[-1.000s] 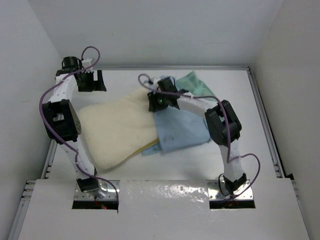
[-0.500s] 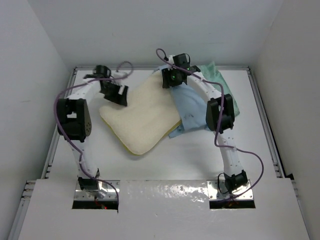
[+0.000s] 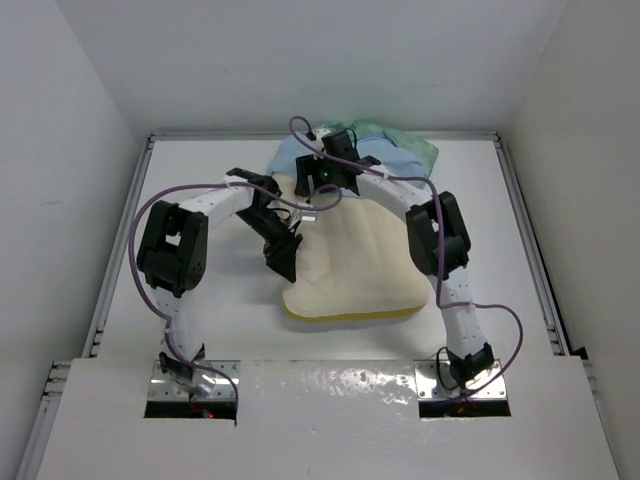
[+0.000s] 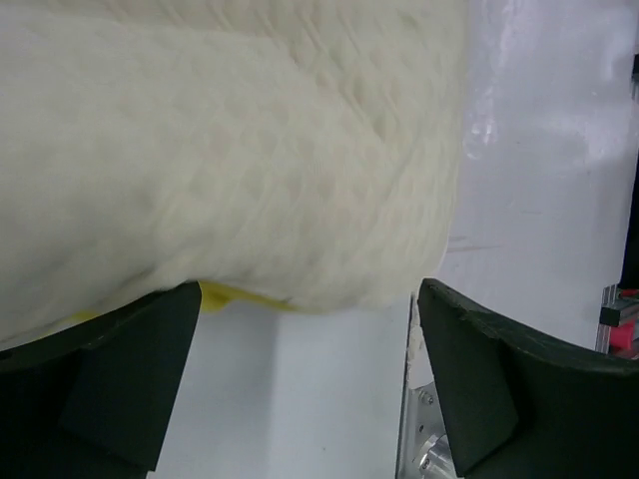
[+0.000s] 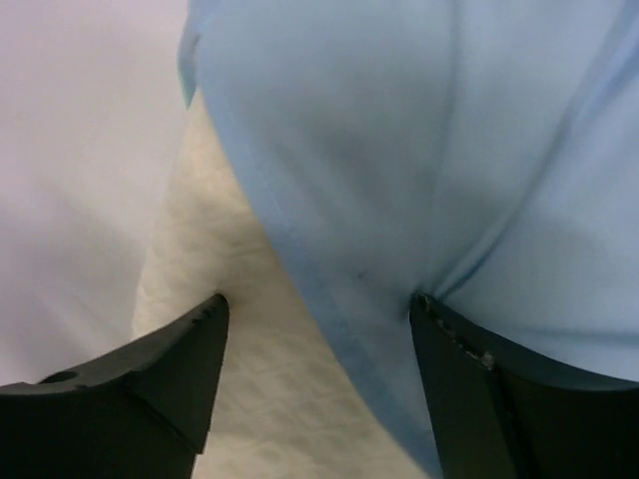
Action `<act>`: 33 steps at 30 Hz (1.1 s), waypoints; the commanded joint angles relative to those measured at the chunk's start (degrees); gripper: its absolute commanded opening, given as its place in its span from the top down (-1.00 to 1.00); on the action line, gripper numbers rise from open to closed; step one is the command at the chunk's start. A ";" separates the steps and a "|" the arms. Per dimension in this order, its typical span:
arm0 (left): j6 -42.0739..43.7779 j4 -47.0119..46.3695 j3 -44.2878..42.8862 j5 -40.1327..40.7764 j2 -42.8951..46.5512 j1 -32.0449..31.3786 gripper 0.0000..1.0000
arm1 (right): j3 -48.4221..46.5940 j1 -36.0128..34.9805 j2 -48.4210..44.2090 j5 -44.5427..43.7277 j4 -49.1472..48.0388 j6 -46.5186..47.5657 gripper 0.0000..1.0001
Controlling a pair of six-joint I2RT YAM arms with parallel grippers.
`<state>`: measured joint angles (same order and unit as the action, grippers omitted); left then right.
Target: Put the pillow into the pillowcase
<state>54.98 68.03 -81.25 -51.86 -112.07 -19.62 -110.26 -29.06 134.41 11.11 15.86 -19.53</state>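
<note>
Finds the pillow (image 3: 365, 262) flat on the table (image 3: 525, 290), yellow edge band (image 3: 350, 316) toward the arm bases, far end up against the pillowcase (image 3: 395, 152), bunched along the back edge with light blue lining and sea-green face on show. Puts the left gripper (image 3: 284, 256) at the pillow's left border, jaws spread wide astride a corner and clamped on nothing, probably to steady or shove the pillow toward the case. Puts the right gripper (image 3: 322, 192) where pillow meets cloth, likewise parted and pinching nothing, likely placed to catch the opening's edge and lift it. Gives from overhead only the layout, with both sets of fingers in view. Reveals from the left wrist the ridged corner and a sliver of yellow band between the dark fingers (image 4: 120, 389), brushing one of them at most. Reveals from the right wrist the blue hem (image 5: 300, 264) draped over the cream pile between the pads (image 5: 140, 399), a detail lost from above. No telling from any view: pillow's end inside the case, or merely under a flap.
</note>
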 commanded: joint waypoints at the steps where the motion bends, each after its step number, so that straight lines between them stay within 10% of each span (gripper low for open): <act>1: 11.03 7.47 -7.85 -9.85 3.87 -0.08 -0.79 | 10.37 1.01 -10.37 -1.06 -3.02 -2.27 -0.54; 5: -5.15 -1.88 -15.42 -12.30 6.25 11.23 -0.73 | 14.80 4.36 -18.82 -10.45 -2.94 -1.57 -0.85; 8: -38.75 -32.11 -7.90 4.28 7.65 19.61 -0.01 | 14.81 3.66 -22.95 -16.98 -1.01 -1.12 -0.89; 11: -39.43 -36.04 -8.21 14.22 4.51 18.92 0.08 | 15.95 -0.18 -26.30 -22.24 0.14 -0.78 -0.87; 15: -38.98 -37.79 -11.03 19.86 -3.67 17.07 -0.36 | 21.82 -6.79 -29.81 -26.76 -0.91 -0.16 -0.62; 23: -39.95 -45.26 -13.67 23.02 -11.32 15.67 -0.60 | 32.57 -15.94 -31.15 -28.25 -7.16 -9.11 -0.70; 33: -44.52 -52.20 -14.81 23.31 -18.00 15.22 -0.09 | 24.58 -17.61 -17.63 -35.80 1.62 -15.26 -0.98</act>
<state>12.58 19.97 -94.30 -27.14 -128.03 -4.16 -80.36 -46.28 112.86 -19.29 15.22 -30.98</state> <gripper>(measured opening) 0.567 0.986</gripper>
